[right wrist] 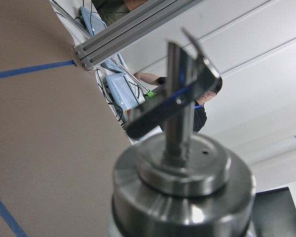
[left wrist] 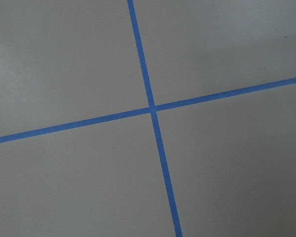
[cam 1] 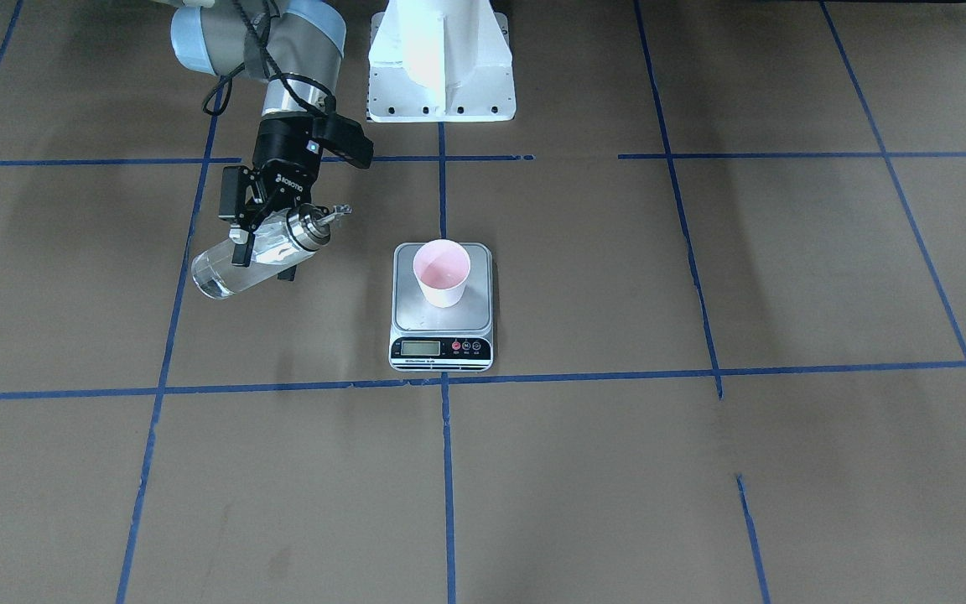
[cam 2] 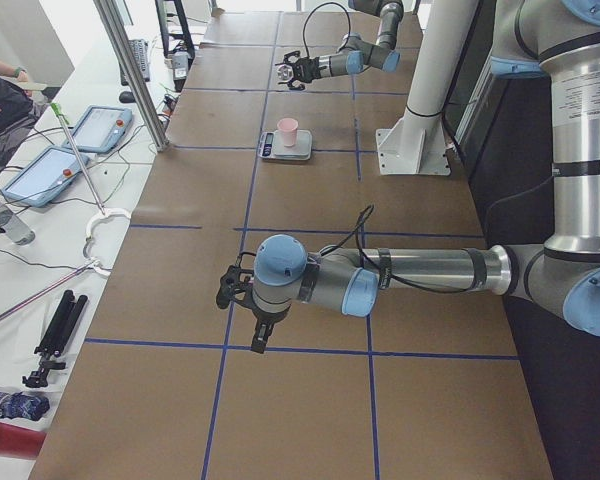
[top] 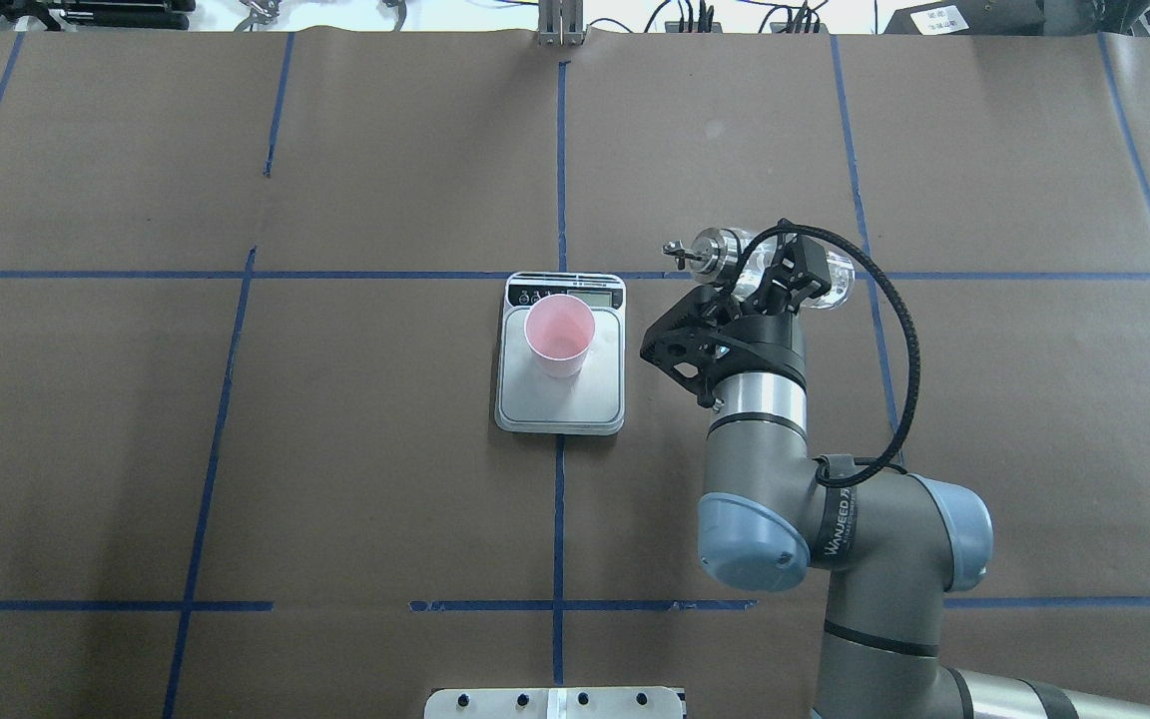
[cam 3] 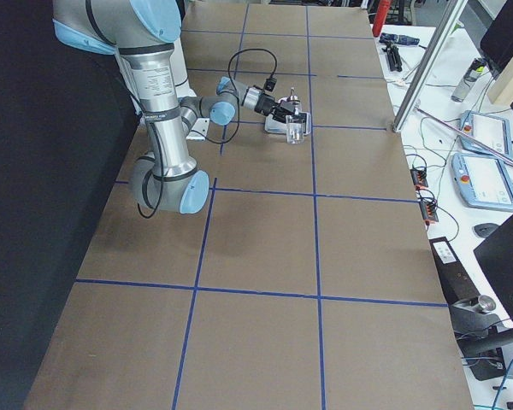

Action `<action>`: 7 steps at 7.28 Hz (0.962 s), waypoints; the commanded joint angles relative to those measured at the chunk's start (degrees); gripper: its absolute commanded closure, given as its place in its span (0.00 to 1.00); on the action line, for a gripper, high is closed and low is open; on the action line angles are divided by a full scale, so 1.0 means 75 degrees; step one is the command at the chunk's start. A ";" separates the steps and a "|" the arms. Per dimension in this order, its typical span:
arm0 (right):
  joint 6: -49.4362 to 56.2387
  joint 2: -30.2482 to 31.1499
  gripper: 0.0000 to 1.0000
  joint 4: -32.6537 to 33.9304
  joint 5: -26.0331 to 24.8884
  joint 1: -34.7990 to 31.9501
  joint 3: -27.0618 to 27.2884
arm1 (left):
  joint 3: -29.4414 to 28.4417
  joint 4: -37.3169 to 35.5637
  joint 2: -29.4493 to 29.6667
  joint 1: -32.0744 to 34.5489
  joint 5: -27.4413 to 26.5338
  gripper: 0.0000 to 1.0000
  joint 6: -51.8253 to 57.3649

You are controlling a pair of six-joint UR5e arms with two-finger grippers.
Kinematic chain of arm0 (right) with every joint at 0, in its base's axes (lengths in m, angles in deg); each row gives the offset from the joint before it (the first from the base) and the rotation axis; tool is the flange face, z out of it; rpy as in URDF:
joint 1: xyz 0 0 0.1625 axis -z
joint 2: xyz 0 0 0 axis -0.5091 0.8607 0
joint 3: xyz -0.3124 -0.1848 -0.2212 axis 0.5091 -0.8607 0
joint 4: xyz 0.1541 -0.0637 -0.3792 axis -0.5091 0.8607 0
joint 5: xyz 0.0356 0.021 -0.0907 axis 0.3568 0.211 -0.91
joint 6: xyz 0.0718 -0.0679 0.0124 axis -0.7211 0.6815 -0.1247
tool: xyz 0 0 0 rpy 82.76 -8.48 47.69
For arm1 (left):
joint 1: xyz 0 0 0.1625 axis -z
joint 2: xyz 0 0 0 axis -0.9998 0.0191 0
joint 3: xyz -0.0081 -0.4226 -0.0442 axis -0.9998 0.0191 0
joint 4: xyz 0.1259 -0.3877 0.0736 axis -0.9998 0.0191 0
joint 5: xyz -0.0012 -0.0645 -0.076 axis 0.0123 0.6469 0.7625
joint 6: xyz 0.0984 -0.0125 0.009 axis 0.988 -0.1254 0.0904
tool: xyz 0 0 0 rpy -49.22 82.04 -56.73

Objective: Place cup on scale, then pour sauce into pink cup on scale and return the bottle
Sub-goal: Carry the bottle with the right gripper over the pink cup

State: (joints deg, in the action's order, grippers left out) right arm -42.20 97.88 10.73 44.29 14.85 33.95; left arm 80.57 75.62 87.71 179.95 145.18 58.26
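The pink cup (cam 1: 441,273) (top: 559,335) stands upright on the silver scale (cam 1: 441,325) (top: 560,401), toward its display end. My right gripper (cam 1: 263,250) (top: 773,282) is shut on the clear glass bottle (cam 1: 236,267) (top: 830,275) and holds it tilted almost flat above the table, off to the side of the scale. Its silver spout cap (cam 1: 313,226) (right wrist: 180,173) points toward the cup without being over it. The sauce inside the glass is hard to make out. My left gripper (cam 2: 240,298) hangs over bare table far from the scale; I cannot tell whether it is open or shut.
The white robot base mount (cam 1: 441,63) stands behind the scale. Blue tape lines (left wrist: 150,107) cross the brown table cover. Past the table's far edge lie tablets (cam 2: 100,125) and cables, and a person (cam 2: 0,90) sits there.
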 commanded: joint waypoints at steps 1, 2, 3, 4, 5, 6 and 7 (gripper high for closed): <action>0.0002 -0.0676 1.00 0.1078 0.0002 0.0049 -0.0242 | 0.0003 0.0000 -0.0011 -0.0010 0.0006 0.00 0.0004; -0.0009 -0.0818 1.00 0.1080 -0.0009 0.0049 -0.0534 | 0.0003 0.0000 -0.0023 0.0001 0.0006 0.00 0.0004; -0.0009 -0.0819 1.00 0.1092 -0.0021 0.0073 -0.0630 | -0.0009 0.0000 -0.0023 0.0002 0.0099 0.00 0.0004; -0.0009 -0.0831 1.00 0.1092 -0.0033 0.0108 -0.0817 | -0.0009 -0.0012 -0.0023 0.0002 0.0100 0.00 0.0004; -0.0009 -0.0843 1.00 0.1243 -0.0207 0.0178 -0.0853 | -0.0009 -0.0012 -0.0023 0.0002 0.0111 0.00 0.0004; -0.0009 -0.1017 1.00 0.1789 -0.0383 0.0236 -0.0865 | -0.0009 -0.0023 -0.0023 -0.0010 0.0111 0.00 0.0004; -0.0009 -0.1216 1.00 0.2201 -0.0443 0.0306 -0.0865 | -0.0009 -0.0035 -0.0023 0.0001 0.0111 0.00 0.0004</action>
State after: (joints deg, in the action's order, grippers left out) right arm -42.27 90.35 23.43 41.90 16.54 27.59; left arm 80.50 75.46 87.54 179.94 146.00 58.29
